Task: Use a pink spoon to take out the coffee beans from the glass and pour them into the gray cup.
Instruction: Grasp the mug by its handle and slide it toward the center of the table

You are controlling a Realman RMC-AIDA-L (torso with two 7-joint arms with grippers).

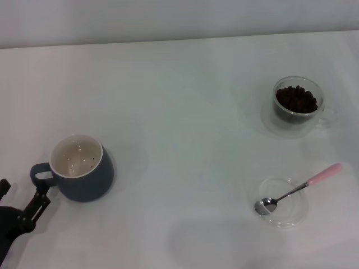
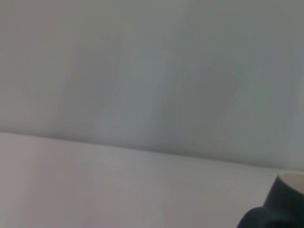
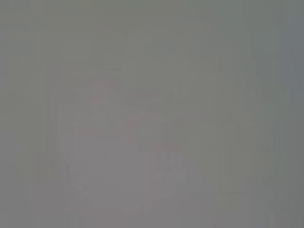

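One gripper [image 1: 22, 210] shows, the left, low at the table's [image 1: 179, 112] near left edge; its fingers are open. Just beside it stands one cup [image 1: 81, 168], handle turned toward it, touching or not unclear. Well off to its right lies one spoon [image 1: 297, 189], bowl in one saucer [image 1: 280, 203], pink handle pointing up and away from the gripper. Beyond that, one glass [image 1: 297, 106] holds a heap of beans [image 1: 296, 99].

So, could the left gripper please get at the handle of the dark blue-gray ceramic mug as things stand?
Probably yes: the left gripper sits just beside the mug's loop handle, which faces it, and nothing lies between them on the white table.
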